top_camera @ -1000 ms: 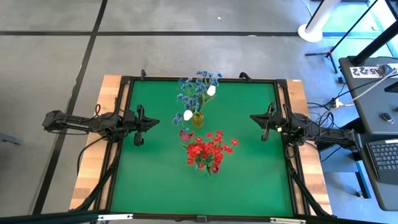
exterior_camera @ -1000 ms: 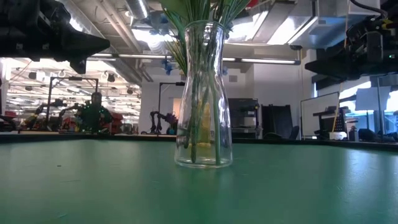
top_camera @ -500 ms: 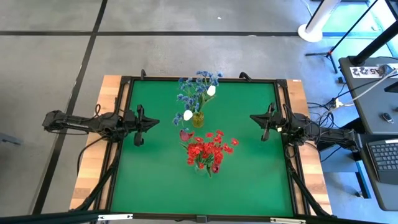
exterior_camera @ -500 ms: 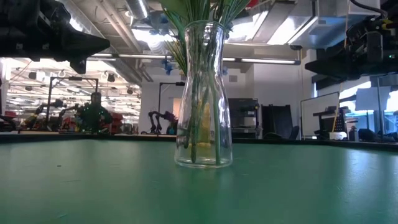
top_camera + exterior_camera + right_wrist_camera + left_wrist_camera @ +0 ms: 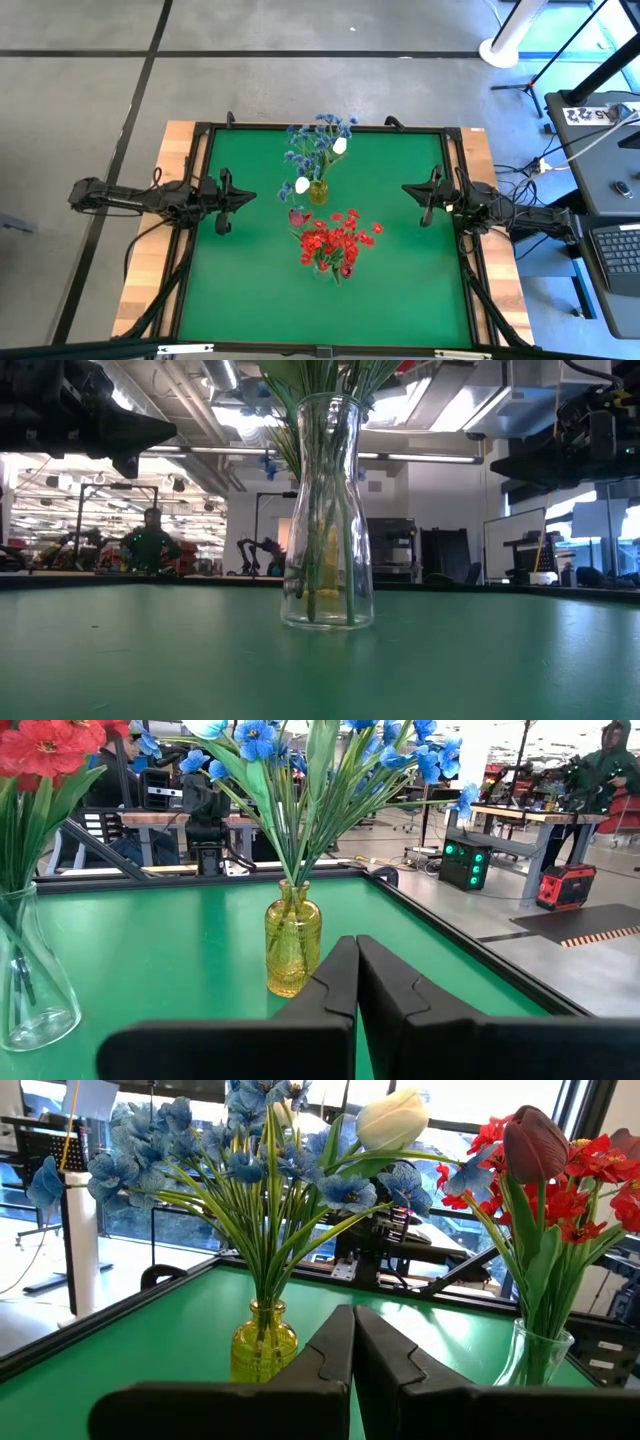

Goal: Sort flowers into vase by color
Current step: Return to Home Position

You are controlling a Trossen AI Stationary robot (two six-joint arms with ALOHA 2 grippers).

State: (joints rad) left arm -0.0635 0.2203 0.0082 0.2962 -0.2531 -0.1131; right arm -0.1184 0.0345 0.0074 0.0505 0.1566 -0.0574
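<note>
Two grippers sit drawn back at opposite sides of the green table [image 5: 400,290], each holding nothing. From above, the left gripper [image 5: 248,196] points inward from the left edge on a low, stretched-out arm. The right gripper [image 5: 407,188] mirrors it from the right edge, and both are well apart from the flowers. Between them the yellow vase [image 5: 318,192] stands in the far half, holding the blue flowers [image 5: 315,140] and two white buds [image 5: 302,185]. Nearer the front, the red flowers [image 5: 335,240] spread in a bunch that hides what holds them.

The low view supplies that: the transparent vase [image 5: 327,510] stands upright on the mat with green stems inside. Dark arm parts hang at the upper corners, and a person [image 5: 150,545] in green is far back in the room.

The left wrist view shows that gripper's two fingers [image 5: 335,1355] pressed together with no gap, aimed between the two vases. A dark red bud [image 5: 535,1142] rises among the red sprays.

The right wrist view shows the same — fingers [image 5: 335,985] closed flat against each other, touching nothing — with the yellow vase ahead and the transparent one beside it.
</note>
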